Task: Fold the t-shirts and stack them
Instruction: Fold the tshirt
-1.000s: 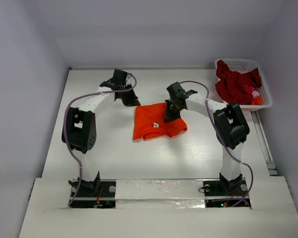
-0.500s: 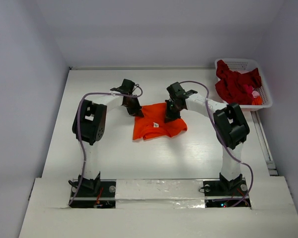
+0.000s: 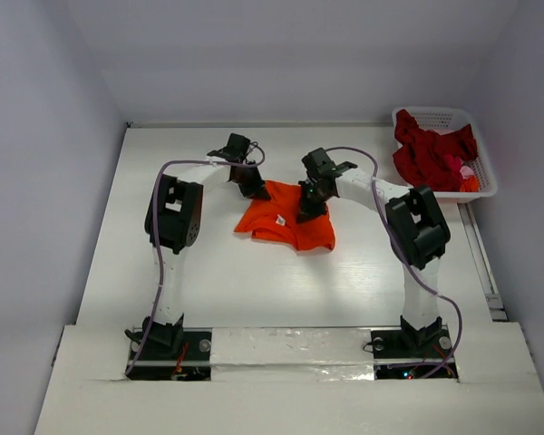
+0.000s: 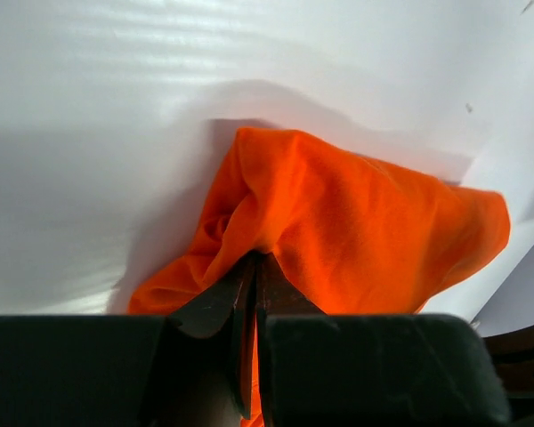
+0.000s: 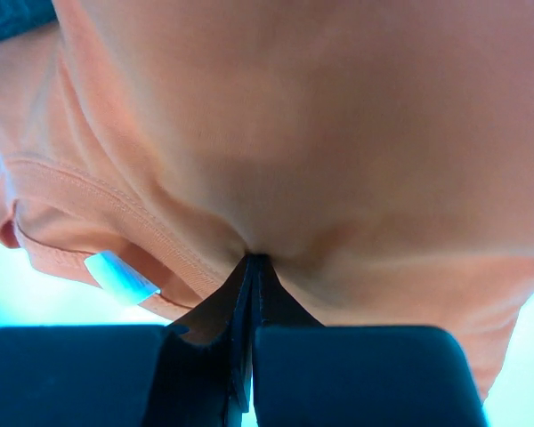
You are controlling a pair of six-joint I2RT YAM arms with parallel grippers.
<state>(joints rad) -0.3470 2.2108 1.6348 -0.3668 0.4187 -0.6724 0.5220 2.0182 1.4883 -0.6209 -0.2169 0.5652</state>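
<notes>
Centrally on the worktop (image 3: 254,281) sits the bright orange t-shirt (image 3: 286,225), bunched and creased, white neck label (image 3: 281,224) facing up. Left end effector (image 3: 257,189) is clenched on its far edge, right end effector on its middle.

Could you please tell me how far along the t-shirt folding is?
Done: nothing finished shows; no folded stack is on the table. In hand: the orange t-shirt lies bunched mid-table, the left pincer and right pincer both shut on it. Left: finishing its fold, then the dark red t-shirts heaped in the white basket.
</notes>
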